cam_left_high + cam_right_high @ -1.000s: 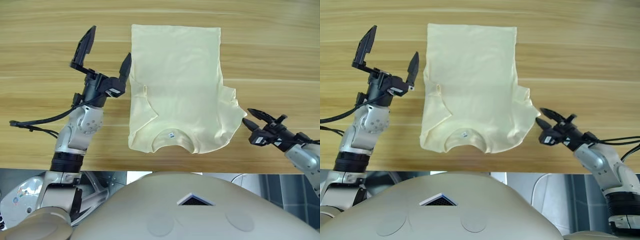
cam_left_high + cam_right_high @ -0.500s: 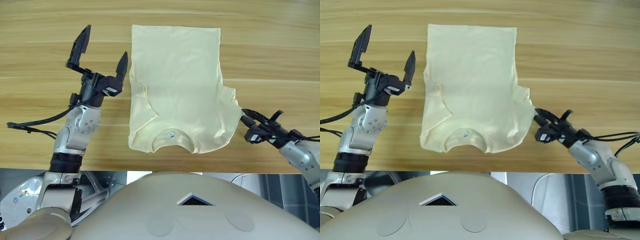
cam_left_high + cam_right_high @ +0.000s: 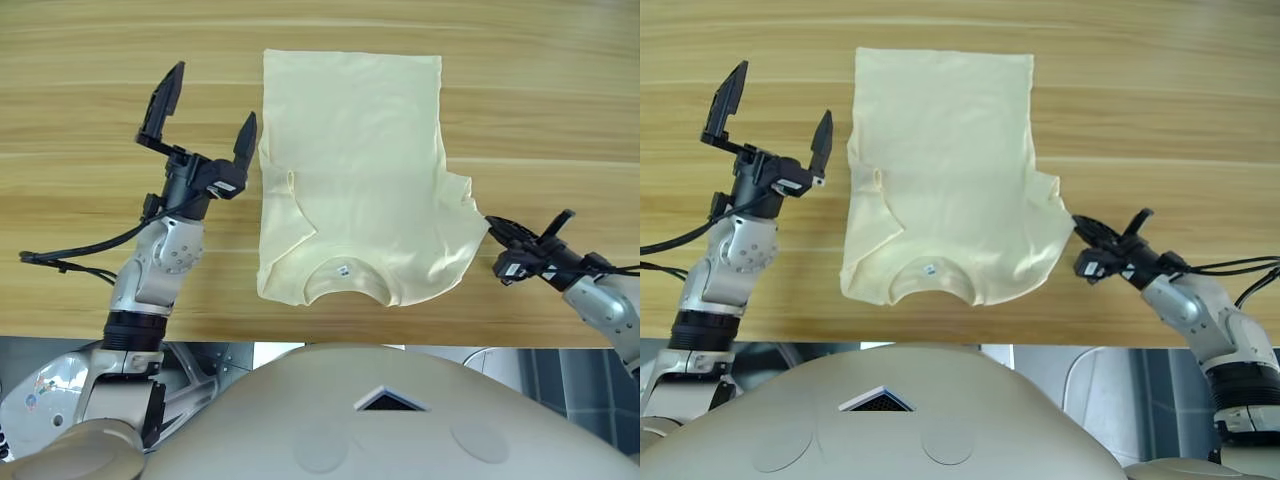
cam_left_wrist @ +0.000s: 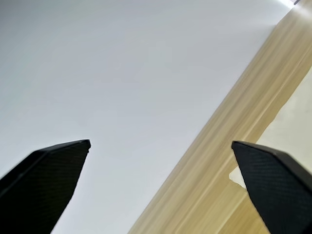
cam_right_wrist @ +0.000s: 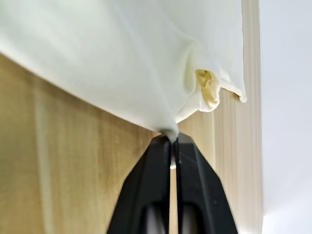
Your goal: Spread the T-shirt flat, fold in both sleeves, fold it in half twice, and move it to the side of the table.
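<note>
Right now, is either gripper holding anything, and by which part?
The right gripper is shut on the T-shirt, pinching the tip of the sleeve on its side. The left gripper is open, holding nothing.

the t-shirt (image 3: 350,170) is pale yellow, the table (image 3: 100,60) light brown wood-grain.

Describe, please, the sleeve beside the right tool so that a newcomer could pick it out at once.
On the wooden table lies a pale yellow T-shirt, collar toward the robot. Its right sleeve juts sideways to a point, pinched in the right tool. The shirt's opposite edge runs nearly straight, with no such point.
</note>
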You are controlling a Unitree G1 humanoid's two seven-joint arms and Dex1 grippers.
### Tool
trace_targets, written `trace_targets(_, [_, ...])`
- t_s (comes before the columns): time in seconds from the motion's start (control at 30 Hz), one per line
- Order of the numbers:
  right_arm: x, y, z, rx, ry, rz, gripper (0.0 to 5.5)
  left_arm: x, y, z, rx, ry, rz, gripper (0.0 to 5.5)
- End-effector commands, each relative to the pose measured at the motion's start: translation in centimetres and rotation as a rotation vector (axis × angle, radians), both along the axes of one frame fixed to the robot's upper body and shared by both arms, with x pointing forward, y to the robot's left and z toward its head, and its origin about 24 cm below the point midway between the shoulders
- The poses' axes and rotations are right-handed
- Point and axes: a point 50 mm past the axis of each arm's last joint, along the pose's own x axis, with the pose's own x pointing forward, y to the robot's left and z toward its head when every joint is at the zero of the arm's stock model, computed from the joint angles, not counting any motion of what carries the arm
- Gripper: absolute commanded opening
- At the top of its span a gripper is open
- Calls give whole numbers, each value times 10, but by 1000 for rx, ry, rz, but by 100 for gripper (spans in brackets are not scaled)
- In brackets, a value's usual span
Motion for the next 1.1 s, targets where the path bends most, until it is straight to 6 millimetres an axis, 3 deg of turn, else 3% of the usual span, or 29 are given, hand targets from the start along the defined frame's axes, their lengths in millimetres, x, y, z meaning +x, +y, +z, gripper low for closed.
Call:
trace_targets(0.03, [-7,7,3,113,3,-7,0,0,3,1,-15,-1,10,540])
trace_targets(0.27, [20,20,42,414,-181,-42,0,0,8,0,-24,1,36,540])
trace_targets(0.6, [30,36,30,407,-153,6,0,0,6,-3,-20,16,28,540])
trace_targets(0.83, [14,34,19,379,-42,20,0,0,4,-6,-10,33,16,540])
trace_targets(0.97, [17,33,20,369,-49,17,0,-7,-13,-15,1,103,-120,540])
trace_targets(1.1, [19,49,18,396,-23,97,0,-17,-27,-21,2,143,-241,540])
